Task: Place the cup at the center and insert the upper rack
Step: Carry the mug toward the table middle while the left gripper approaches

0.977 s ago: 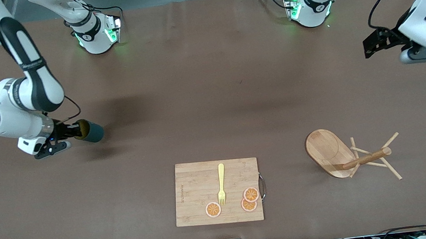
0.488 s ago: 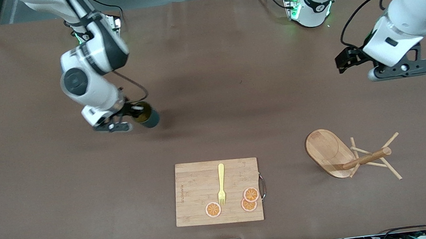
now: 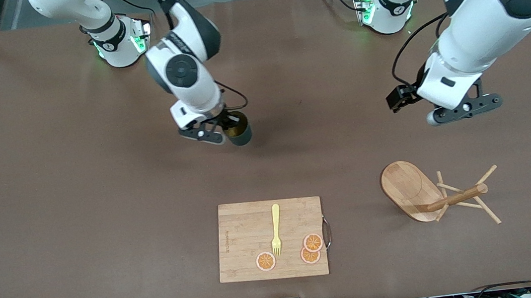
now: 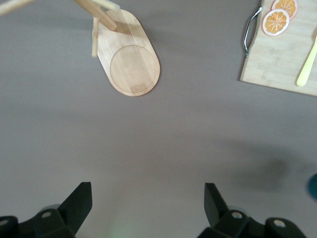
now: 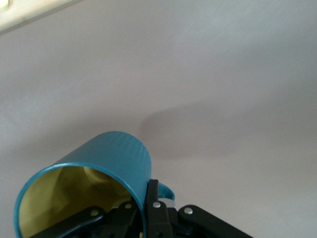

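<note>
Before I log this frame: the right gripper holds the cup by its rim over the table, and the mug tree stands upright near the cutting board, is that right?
Yes: the upper rack stands upright on its base, post and pegs above the table, as the front view shows. The right gripper does hold the cup by its rim, and the cutting board is nearby.

Right gripper (image 3: 224, 132), jaws clamped on the tilted cup (image 3: 238, 128), above mid-surface. Left gripper (image 3: 461, 109) hangs above the surface (image 3: 50, 193); the upper rack (image 3: 433, 196) stands upright nearer the camera, beside a cutting board (image 3: 246, 243) bearing fork (image 3: 275, 229) and orange slices (image 3: 311, 242).
</note>
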Available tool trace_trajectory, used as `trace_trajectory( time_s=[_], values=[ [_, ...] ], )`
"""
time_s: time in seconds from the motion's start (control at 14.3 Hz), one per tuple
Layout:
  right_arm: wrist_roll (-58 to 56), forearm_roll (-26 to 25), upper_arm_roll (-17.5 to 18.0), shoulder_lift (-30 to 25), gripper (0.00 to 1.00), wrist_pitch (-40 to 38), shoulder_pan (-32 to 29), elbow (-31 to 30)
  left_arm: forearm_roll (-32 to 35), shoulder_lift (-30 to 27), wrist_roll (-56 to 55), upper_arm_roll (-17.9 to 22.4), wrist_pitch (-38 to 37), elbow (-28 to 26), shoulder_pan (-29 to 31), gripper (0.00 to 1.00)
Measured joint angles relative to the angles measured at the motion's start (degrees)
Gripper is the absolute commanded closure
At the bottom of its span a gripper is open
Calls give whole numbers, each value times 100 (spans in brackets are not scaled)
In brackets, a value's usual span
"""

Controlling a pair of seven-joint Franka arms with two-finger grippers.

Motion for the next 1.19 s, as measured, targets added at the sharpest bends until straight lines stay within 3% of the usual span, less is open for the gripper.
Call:
trace_trajectory(
  time_s=[0.42,0.77,0.84,0.91,0.98,1.05,1.12,1.19],
  values=[
    [659,0,-11,1153,100,69,518,950,1,257,-872,-5,373,0,-246,0],
    [770,0,-34,1437,100,175,694,1176,403,417,-1318,-13,476,-7,-448,0],
    [771,0,-39,1453,95,216,698,1178,465,448,-1499,-16,476,-13,-527,0],
    [771,0,-39,1455,83,222,699,1182,494,479,-1665,-21,476,-20,-595,0],
    [771,0,-40,1456,59,222,700,1182,508,507,-1816,-22,476,-23,-661,0],
    [771,0,-42,1456,26,222,700,1183,514,532,-1976,-24,476,-24,-722,0],
    [773,0,-46,1457,0,224,700,1183,525,552,-2159,-25,476,-24,-779,0],
    [775,0,-57,1466,0,240,699,1184,528,570,-2327,-26,476,-25,-830,0]
  ],
)
